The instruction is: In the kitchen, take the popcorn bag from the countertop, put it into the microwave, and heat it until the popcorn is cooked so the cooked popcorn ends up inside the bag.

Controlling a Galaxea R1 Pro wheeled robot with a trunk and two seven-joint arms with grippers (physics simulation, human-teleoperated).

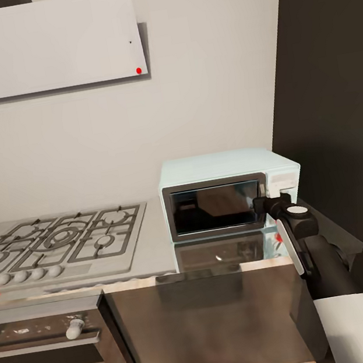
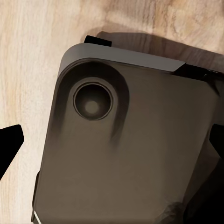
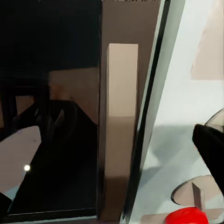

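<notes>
Grey-walled kitchen (image 1: 212,82), reflective tabletop (image 1: 157,250). Microwave (image 1: 224,192) centre-right of frame, door shut. Right tool (image 1: 268,205) at door's right edge, opening indeterminate. Risk: slipping off handle (image 3: 119,130), nudging microwave.

Grey wall (image 1: 212,82) — dark cabinet (image 1: 332,91)

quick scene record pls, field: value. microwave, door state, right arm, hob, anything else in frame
microwave: pale mint-blue, on the countertop right of the hob, beside a dark tall cabinet
door: shut, dark glass; handle strip seen close in the right wrist view
right gripper: at the microwave's front right edge, by door and control panel; jaws state not readable
left gripper: fingertips at the edges of the left wrist view, over the robot's dark base and wood floor; looks open
gas hob: steel, grates bare, one red knob
oven: below hob, door shut
range hood: white, red dot
</notes>
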